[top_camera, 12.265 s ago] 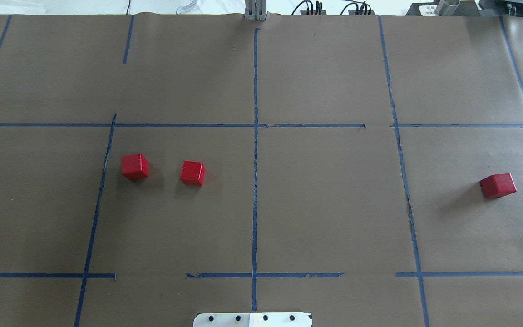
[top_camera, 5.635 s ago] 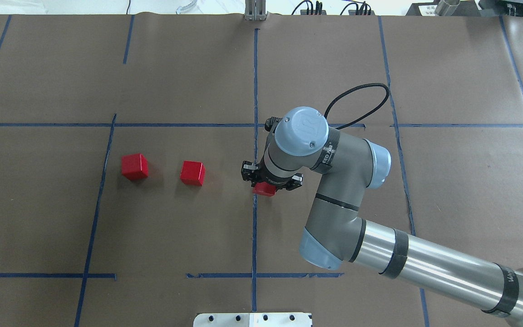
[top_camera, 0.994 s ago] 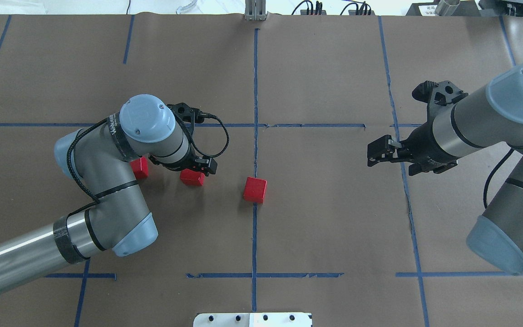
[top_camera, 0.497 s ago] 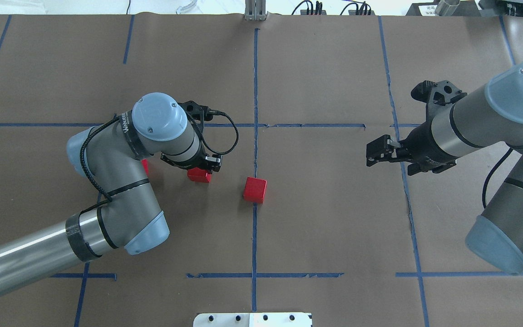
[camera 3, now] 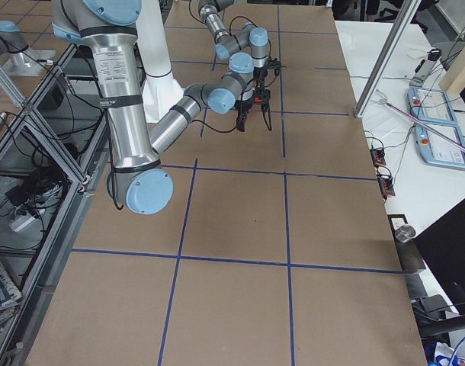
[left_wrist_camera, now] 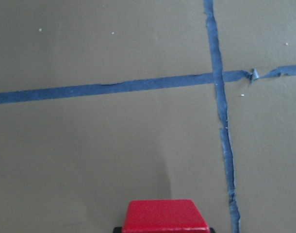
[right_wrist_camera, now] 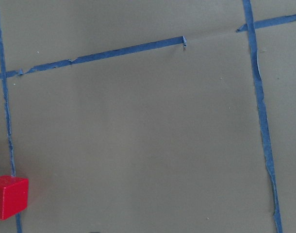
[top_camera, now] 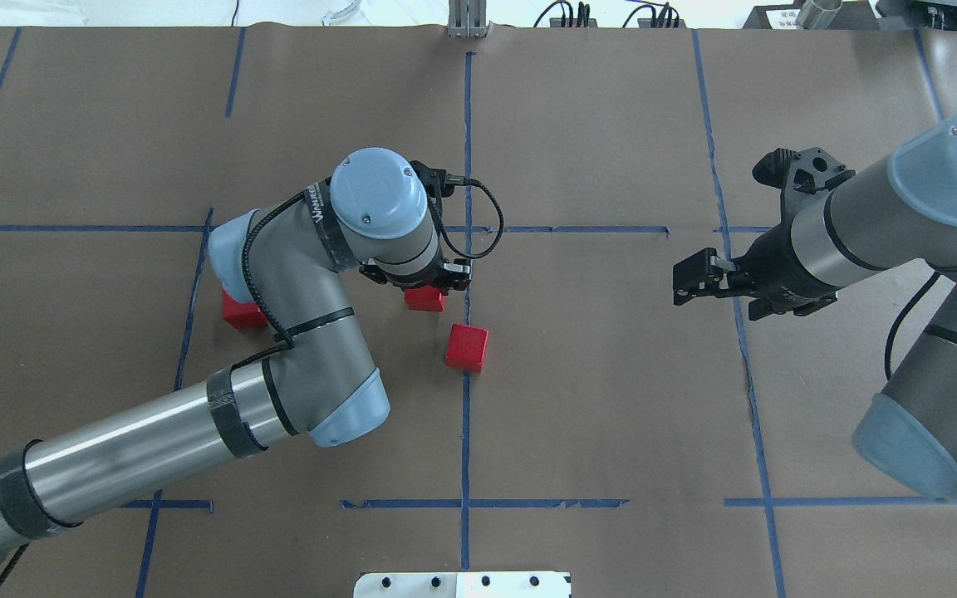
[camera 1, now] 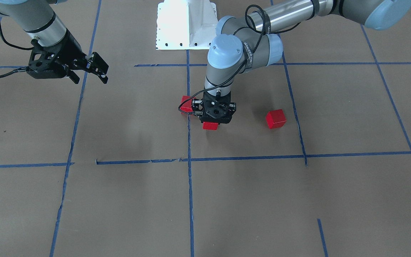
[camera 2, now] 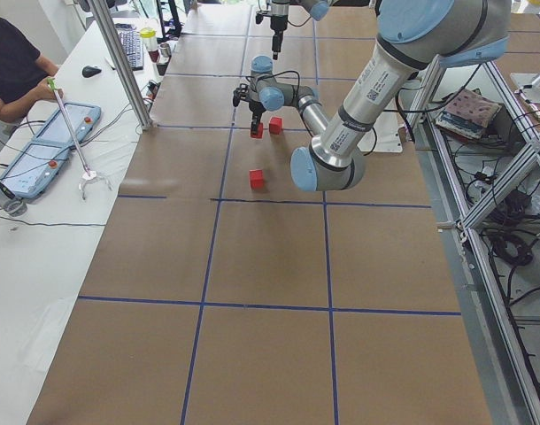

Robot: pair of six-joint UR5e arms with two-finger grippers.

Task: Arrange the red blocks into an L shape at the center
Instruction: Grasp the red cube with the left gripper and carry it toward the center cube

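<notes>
Main risk: sweeping the left arm (top_camera: pixel 304 332) low over the spare block (top_camera: pixel 242 314), well to robot's left of the tape line (top_camera: pixel 468 149), and knocking it askew. Clamped tight in the left gripper (top_camera: pixel 426 291): a red block (top_camera: pixel 425 301), just left of the line, seemingly off the paper (top_camera: pixel 611 399). Letting go too high or skewed = bounce, gap, no flush L. Coming down too near the block on the line (top_camera: pixel 467 346) = shoving it off ctr. Spread wide & empty, well right of the line: right gripper (top_camera: pixel 684 281), no clash likely. Plenty of bare paper either side of the line; edges nowhere near.
</notes>
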